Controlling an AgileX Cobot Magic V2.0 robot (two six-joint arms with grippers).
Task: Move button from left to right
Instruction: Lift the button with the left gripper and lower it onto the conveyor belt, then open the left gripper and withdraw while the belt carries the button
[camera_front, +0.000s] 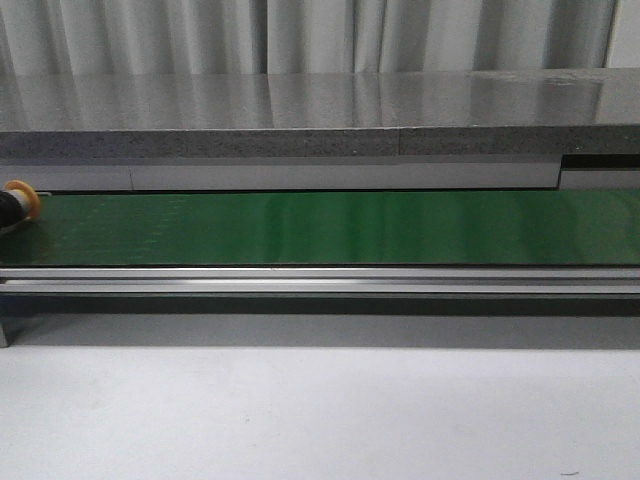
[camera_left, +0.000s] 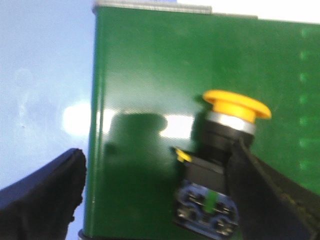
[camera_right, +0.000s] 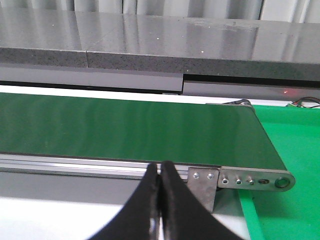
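Observation:
The button (camera_left: 225, 150) lies on the green conveyor belt (camera_left: 145, 75) near its left end, with its yellow mushroom head (camera_left: 237, 104), black body and blue contact block (camera_left: 207, 207). My left gripper (camera_left: 157, 150) is open around it. One finger (camera_left: 265, 195) is close against the button's side, and the other finger (camera_left: 47, 195) is far off over the belt's edge. In the front view only the yellow head (camera_front: 20, 198) and part of the black body show at the far left edge. My right gripper (camera_right: 160, 167) is shut and empty, just in front of the belt's near rail by its right end.
The belt (camera_front: 330, 228) runs across the whole front view with an aluminium rail (camera_front: 320, 278) along its near side. A grey stone counter (camera_front: 320, 110) stands behind it. A bright green mat (camera_right: 290, 145) lies beyond the belt's right end. A white tabletop (camera_front: 320, 410) is in front.

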